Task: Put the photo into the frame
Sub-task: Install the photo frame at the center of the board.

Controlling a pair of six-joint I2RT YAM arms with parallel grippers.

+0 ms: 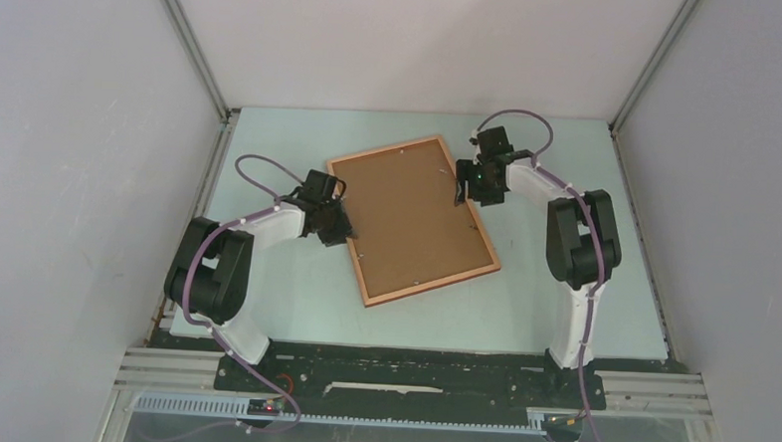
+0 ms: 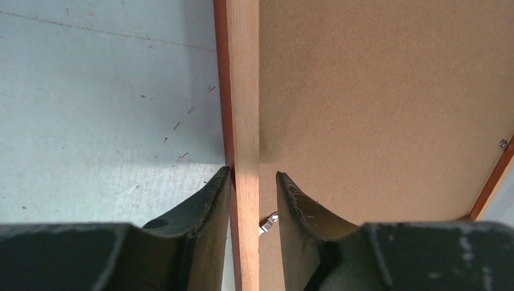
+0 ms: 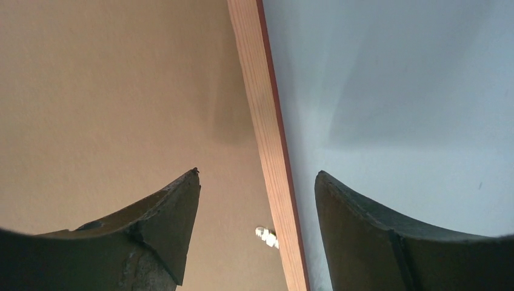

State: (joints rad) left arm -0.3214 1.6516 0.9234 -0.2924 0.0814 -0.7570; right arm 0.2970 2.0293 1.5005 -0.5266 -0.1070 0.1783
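We see the frame point(image 1: 432, 286) lying flat and a bit crooked in the middle of the table point(image 1: 563, 288), back side up. It holds things like a shallow tray. What fills it now is the brown board point(image 1: 412, 217), which sits inside the wooden rim. We cannot see the photo anywhere. It may be under the board, but we cannot tell. The left gripper point(image 1: 339, 229) sits over the left rim with its jaws a little apart, one finger point(image 2: 212, 200) touching the outside of the wood and the other just off the inside. The right gripper point(image 1: 465, 189) sits over the right rim with its jaws wide apart, touching nothing. We think the frame is stiff and quite light, but its clear front could crack, so it should go down softly. The thin rim is the best place to hold it, on two sides at once. The photo would be thin and bendy, so we would pick it up by an edge. A small metal clip point(image 2: 268, 221) shows by the rim.
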